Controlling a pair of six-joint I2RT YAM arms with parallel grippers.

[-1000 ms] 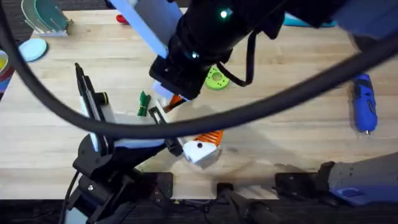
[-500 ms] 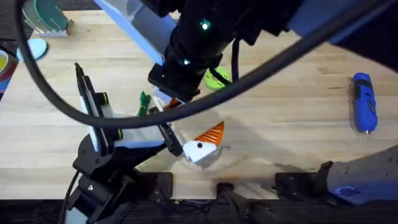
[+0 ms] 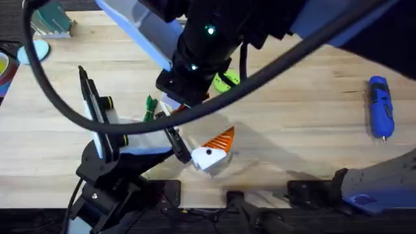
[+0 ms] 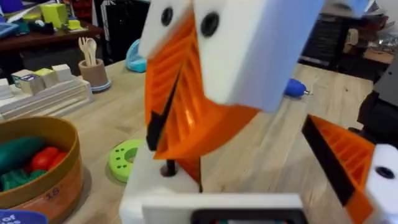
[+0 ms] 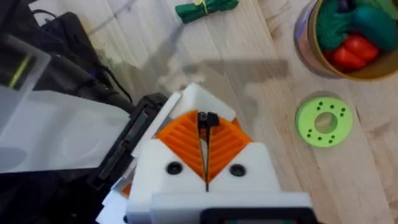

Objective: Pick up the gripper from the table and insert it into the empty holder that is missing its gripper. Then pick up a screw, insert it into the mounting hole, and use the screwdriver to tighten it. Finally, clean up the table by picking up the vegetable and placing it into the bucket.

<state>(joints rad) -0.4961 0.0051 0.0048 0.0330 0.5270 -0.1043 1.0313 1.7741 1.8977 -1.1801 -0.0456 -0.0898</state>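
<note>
My right arm reaches across the middle of the tabletop, wrist tipped steeply down. My right gripper (image 5: 205, 121) has its orange pads (image 5: 180, 134) pressed together on a thin dark screw (image 5: 207, 119), right over a white finger base (image 5: 198, 94); I take that for the empty holder. I cannot tell whether the loose pad sits in it. My left arm lies low near the front edge, forearm angled toward the middle. My left gripper (image 3: 194, 133) has its jaws apart, holding nothing, one padded finger (image 3: 211, 153) pointing at the centre. The vegetable (image 3: 151, 107) lies just beside my right gripper, near a green disc (image 5: 323, 121). The bucket (image 5: 367, 68) stands beside that disc. The screwdriver (image 3: 381, 107) lies near the right edge.
</note>
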